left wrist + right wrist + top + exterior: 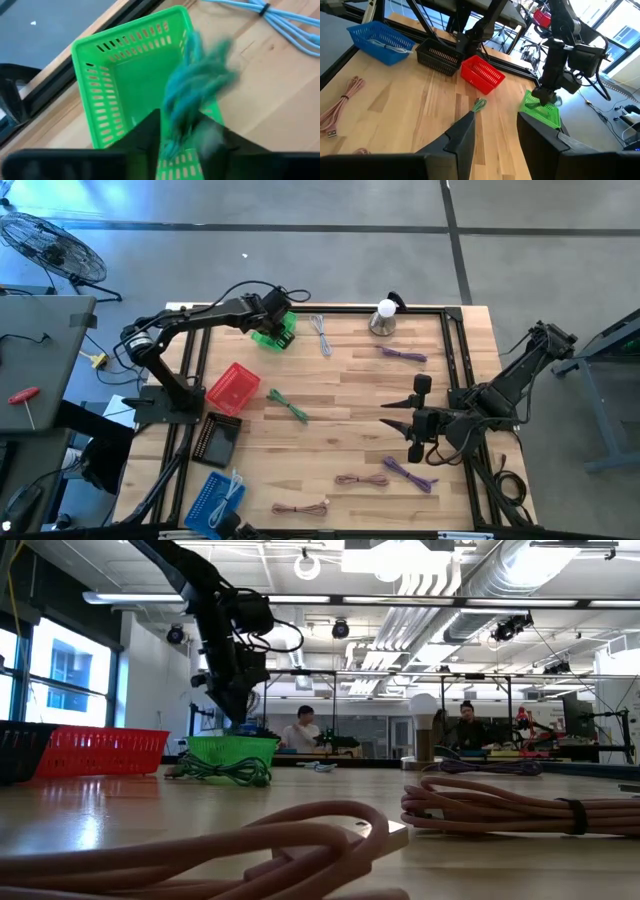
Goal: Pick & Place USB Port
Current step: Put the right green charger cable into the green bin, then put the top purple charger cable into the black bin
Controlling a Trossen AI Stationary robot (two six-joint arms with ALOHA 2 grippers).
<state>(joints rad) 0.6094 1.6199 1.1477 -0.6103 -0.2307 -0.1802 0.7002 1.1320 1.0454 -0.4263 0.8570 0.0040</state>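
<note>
We see a bundled green cable hanging from the left tool, blurred, directly above the green basket. That basket stands on the bench near its far edge, tilted a little against the bench edges in the high view. A second green cable lies coiled and tied on the bench near the red basket, well apart from the green one.
</note>
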